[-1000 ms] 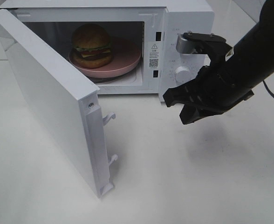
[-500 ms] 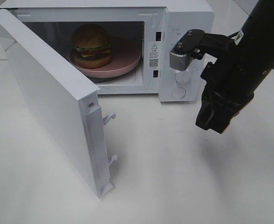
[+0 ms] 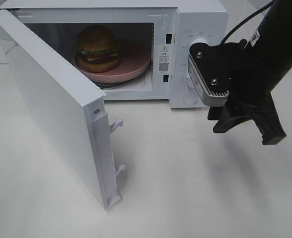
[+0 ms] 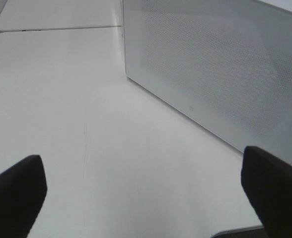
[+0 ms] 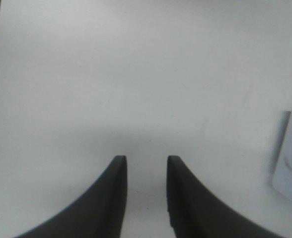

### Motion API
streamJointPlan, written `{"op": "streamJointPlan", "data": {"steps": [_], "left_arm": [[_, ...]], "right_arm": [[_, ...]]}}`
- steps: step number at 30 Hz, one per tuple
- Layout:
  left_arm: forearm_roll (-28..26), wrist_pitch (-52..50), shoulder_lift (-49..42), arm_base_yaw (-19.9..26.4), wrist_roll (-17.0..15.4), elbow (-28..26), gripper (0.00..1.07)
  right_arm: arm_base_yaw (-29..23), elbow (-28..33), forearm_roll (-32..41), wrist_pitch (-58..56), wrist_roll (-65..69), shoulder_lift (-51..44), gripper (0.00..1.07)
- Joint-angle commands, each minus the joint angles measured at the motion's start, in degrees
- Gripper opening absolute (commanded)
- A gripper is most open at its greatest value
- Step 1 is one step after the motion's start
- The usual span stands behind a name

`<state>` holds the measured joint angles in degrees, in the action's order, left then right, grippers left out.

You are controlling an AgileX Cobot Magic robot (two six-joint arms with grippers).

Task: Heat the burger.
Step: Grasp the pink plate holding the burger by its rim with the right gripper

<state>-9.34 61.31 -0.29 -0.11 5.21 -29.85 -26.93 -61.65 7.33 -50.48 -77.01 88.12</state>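
The right gripper (image 5: 143, 158) has its two dark fingers (image 5: 106, 198) slightly apart, a narrow gap between them and nothing in it. It points down at the bare white table (image 3: 185, 188). In the high view, this gripper (image 3: 246, 133) hangs above the table just in front of the microwave's control panel (image 3: 198, 29), and its wrist camera block hides part of the upper dial. The lower dial (image 3: 190, 98) shows beside it.

The left gripper (image 4: 143, 171) is spread wide and empty. Ahead of it, a white panel with a fine dot pattern (image 4: 225, 64) stands on the table.

The microwave (image 3: 205, 15) has its door (image 3: 51, 109) swung wide open. The burger (image 3: 98, 47) sits inside the cavity on a round pink plate (image 3: 136, 62), well apart from both grippers.
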Motion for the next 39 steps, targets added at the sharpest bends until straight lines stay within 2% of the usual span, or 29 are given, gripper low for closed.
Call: {"op": "streamJointPlan", "data": {"steps": [1,2,3,4,5,6,8,10,20,32,39], "left_arm": [[-0.11,-0.17,-0.34,0.17,-0.17,0.23,1.01],[-0.11,-0.17,-0.34,0.17,-0.17,0.23,1.01],[-0.11,-0.17,-0.34,0.17,-0.17,0.23,1.01],[-0.11,-0.17,-0.34,0.17,-0.17,0.23,1.01],[-0.11,-0.17,-0.34,0.17,-0.17,0.23,1.01],[-0.11,-0.17,-0.34,0.17,-0.17,0.23,1.01],[-0.11,-0.17,-0.34,0.17,-0.17,0.23,1.01],[-0.11,-0.17,-0.34,0.17,-0.17,0.23,1.01],[-0.11,-0.17,-0.34,0.17,-0.17,0.23,1.01],[-0.11,-0.17,-0.34,0.17,-0.17,0.23,1.01],[-0.11,-0.17,-0.34,0.17,-0.17,0.23,1.01]], "right_arm": [[-0.34,-0.17,-1.09,2.75,-1.32,-0.23,0.47],[-0.80,-0.17,-1.83,3.72,-0.74,-0.23,0.53],[-1.95,-0.17,-3.32,6.19,0.97,-0.23,0.68],[-1.95,-0.17,-3.32,6.19,0.97,-0.23,0.68],[-3.09,-0.17,-3.67,8.42,2.64,-0.23,0.83],[-3.09,-0.17,-3.67,8.42,2.64,-0.23,0.83],[-4.47,-0.17,-4.01,11.52,3.84,-0.11,0.96],[-4.58,-0.17,-4.41,13.12,4.30,0.06,0.99],[-5.56,-1.26,-7.96,18.05,4.47,1.95,0.98],[-7.45,-9.80,-12.15,22.00,4.98,10.43,0.95],[-8.59,-12.55,-13.46,25.67,6.93,13.75,0.94]]}}
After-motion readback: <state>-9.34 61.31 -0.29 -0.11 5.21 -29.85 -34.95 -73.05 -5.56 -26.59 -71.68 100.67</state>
